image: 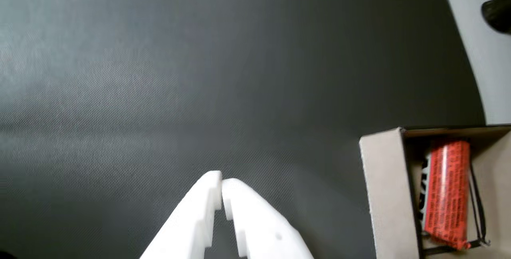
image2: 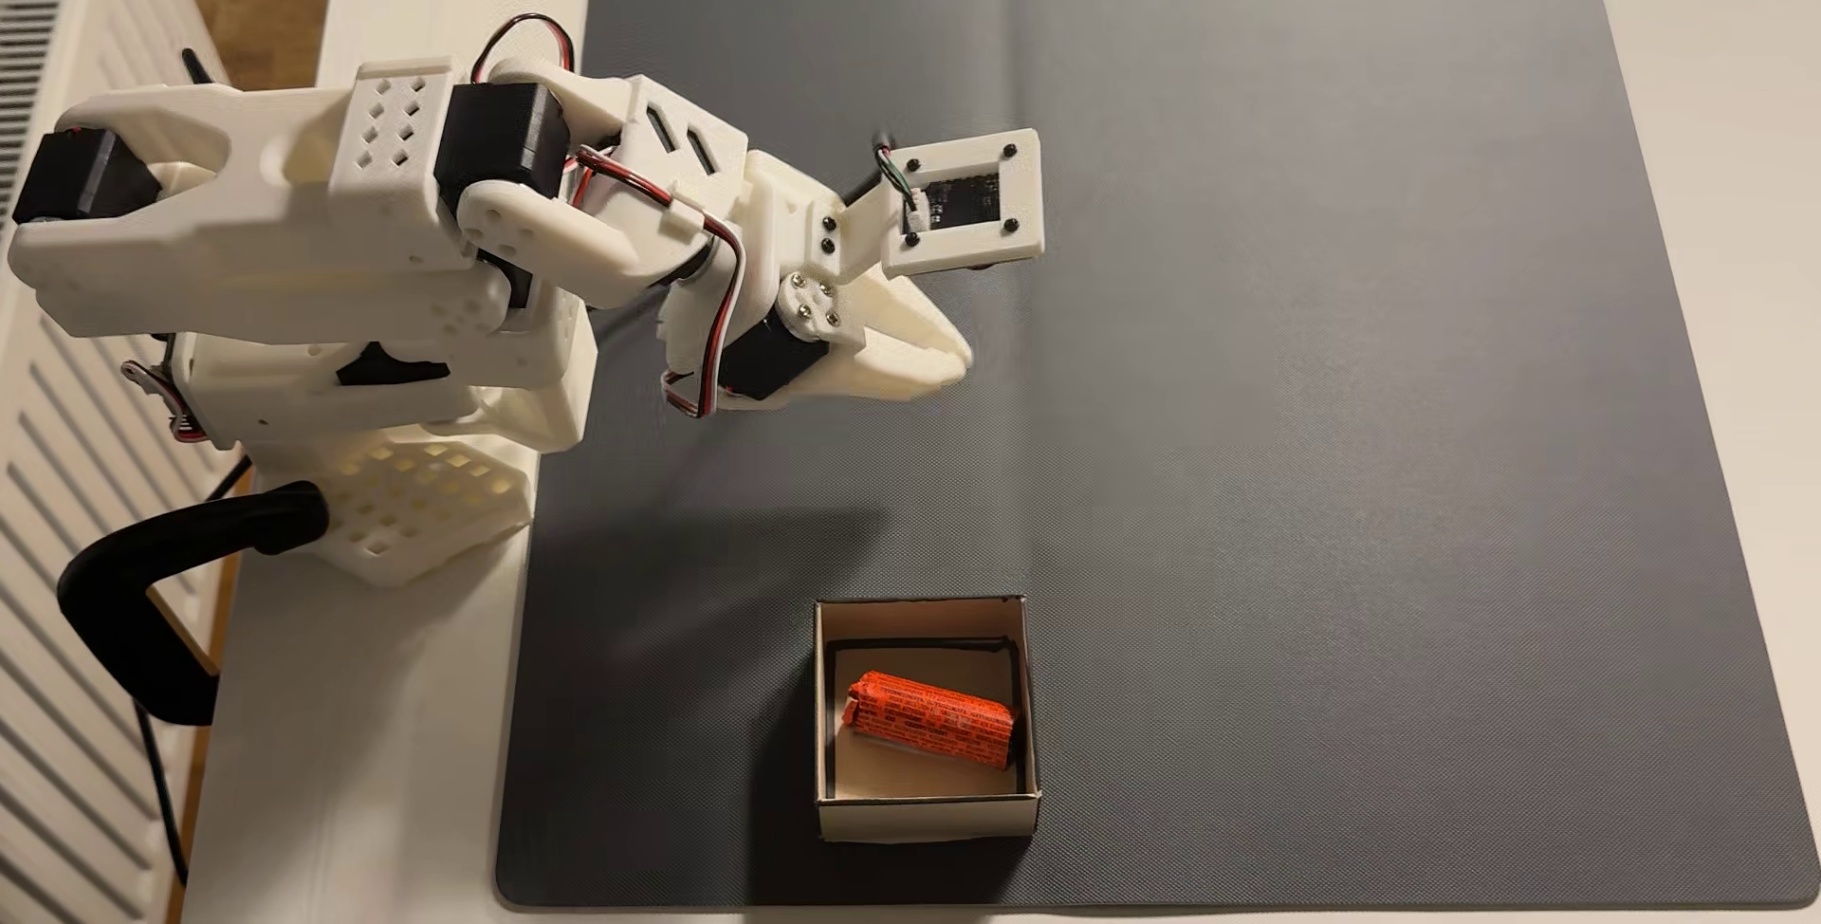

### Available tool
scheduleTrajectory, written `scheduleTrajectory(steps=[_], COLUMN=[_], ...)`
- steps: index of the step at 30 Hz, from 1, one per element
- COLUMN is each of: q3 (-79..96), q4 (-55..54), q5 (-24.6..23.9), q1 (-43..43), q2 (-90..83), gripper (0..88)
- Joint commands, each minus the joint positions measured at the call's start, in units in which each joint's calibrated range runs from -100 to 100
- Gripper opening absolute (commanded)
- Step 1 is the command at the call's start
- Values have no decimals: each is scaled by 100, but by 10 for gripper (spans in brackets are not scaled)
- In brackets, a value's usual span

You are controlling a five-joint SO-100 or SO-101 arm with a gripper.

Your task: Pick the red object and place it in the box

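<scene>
One red object in the box, lying on the tan floor at a slight slant, its ends close to the left and right walls in the fixed view. In the wrist view, same red object lengthwise inside the box at the lower right of the picture, fine dark print readable as lines only. Box on the grey mat, near the mat's bottom edge and a little left of its middle in the fixed view, walls upright, open top facing up. White claw well apart from the box, over bare mat toward the mat's upper left part, pointing right in the fixed view. Fingers together at the tips, nothing between them; in the wrist view, claw rising from the bottom edge with the two white fingers meeting at the tips and only a thin slit lower down. Small camera plate mounted just beside the claw. Arm base on the pale desk at the mat's left edge, black cable curling off the desk's left side. Faint crease down the middle of the mat.
</scene>
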Motion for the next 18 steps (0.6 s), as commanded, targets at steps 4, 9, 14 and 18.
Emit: scheduleTrajectory(steps=[4, 9, 14, 18], q3=[274, 274, 274, 274], q4=[614, 1462, 2187, 2187], q5=[25, 20, 88, 218], q1=[7, 15, 7, 37], q2=[-30, -21, -21, -4], gripper=[6, 6, 6, 6])
